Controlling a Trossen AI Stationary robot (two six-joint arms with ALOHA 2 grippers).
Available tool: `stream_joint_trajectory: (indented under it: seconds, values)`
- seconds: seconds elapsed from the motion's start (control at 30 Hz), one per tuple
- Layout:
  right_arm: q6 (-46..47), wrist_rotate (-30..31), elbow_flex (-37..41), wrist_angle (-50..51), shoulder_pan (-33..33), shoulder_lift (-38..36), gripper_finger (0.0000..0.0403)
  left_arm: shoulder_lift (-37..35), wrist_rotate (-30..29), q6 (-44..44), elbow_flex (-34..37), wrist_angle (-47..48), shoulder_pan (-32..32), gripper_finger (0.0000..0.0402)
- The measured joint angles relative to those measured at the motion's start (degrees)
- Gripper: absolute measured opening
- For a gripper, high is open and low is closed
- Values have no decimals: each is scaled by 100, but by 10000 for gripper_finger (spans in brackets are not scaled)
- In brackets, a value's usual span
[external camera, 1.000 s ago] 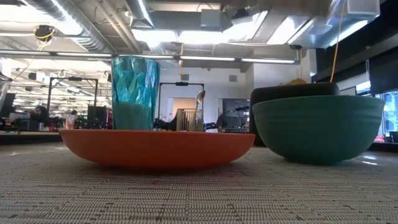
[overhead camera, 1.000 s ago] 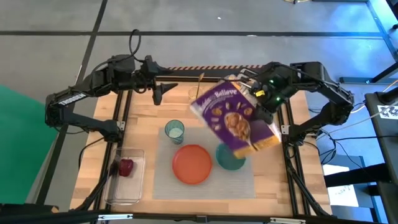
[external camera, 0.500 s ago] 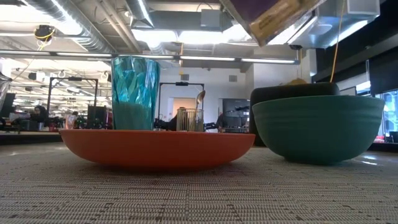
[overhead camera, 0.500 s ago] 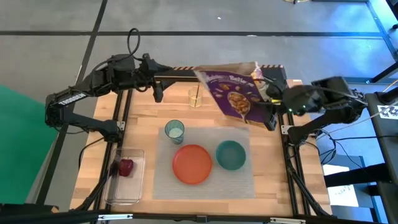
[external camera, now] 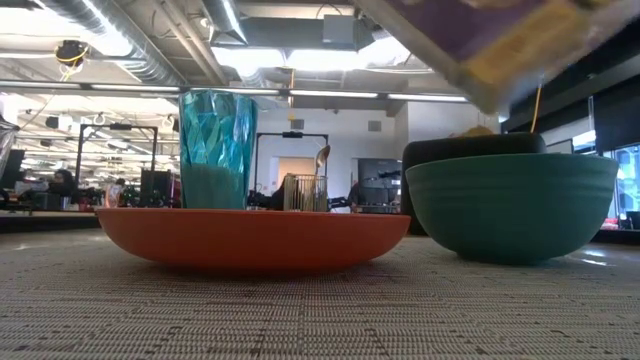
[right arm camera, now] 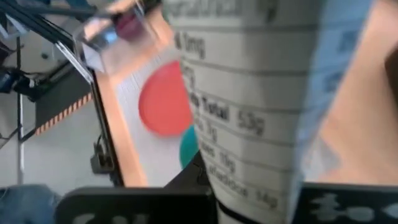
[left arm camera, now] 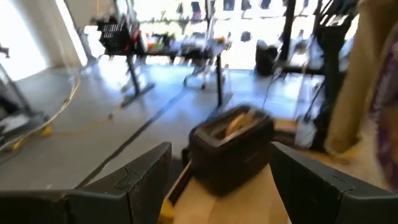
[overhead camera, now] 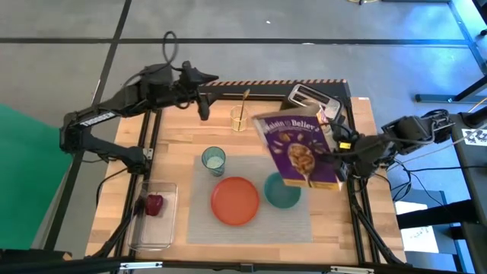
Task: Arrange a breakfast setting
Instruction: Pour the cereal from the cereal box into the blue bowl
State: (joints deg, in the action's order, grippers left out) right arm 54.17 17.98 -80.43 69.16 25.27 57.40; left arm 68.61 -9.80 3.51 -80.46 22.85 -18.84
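A grey placemat (overhead camera: 251, 221) carries an orange plate (overhead camera: 234, 200), a teal bowl (overhead camera: 280, 195) and a pale blue cup (overhead camera: 214, 160). My right gripper (overhead camera: 337, 157) is shut on a purple cereal box (overhead camera: 300, 151), which hangs tilted above the bowl's far right side. A gold spoon (overhead camera: 244, 103) stands in a small glass at the far side. A bagel (left arm camera: 239, 122) sticks out of the black toaster (overhead camera: 312, 97). A red fruit (overhead camera: 154, 204) lies in a clear tray. My left gripper (left arm camera: 217, 186) is open, level, high over the far edge, pointing at the toaster. My right gripper holds the cereal box near its right side edge (overhead camera: 332, 156), coming from the table's right and slanting down. The narrow printed side panel (right arm camera: 249, 186) runs between its two fingers; the gripper's own body hides the contact itself. The box is lifted clear, front face up.
The clear tray (overhead camera: 152, 232) sits at the near left corner of the wooden table. The toaster stands at the far right, close to the box's top. The box's lower corner (external camera: 500, 45) hangs over the bowl (external camera: 510, 205). Bare wood lies left of the cup.
My right gripper has pulled toward the table's right and near edges and sunk, keeping the cereal box. The box swung from a tilt over the bowl up toward the far edge, then came back beside the bowl, front face up. My left gripper has edged right toward the toaster.
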Motion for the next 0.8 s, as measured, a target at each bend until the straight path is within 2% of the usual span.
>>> stream_joint_trajectory:
  seconds: [0.33,0.6,0.7,0.8]
  values:
    - [882,-302,32,1264,567,-183,0,798,-86,-171,4,-399,163,263]
    - [674,-623,29,1415,552,-183,0,998,-362,-37,4,-707,239,263]
    - [429,-590,29,1488,552,-181,0,995,-685,-37,4,-738,237,263]
    - [215,-391,29,1485,550,-181,0,971,-747,-33,4,-919,235,263]
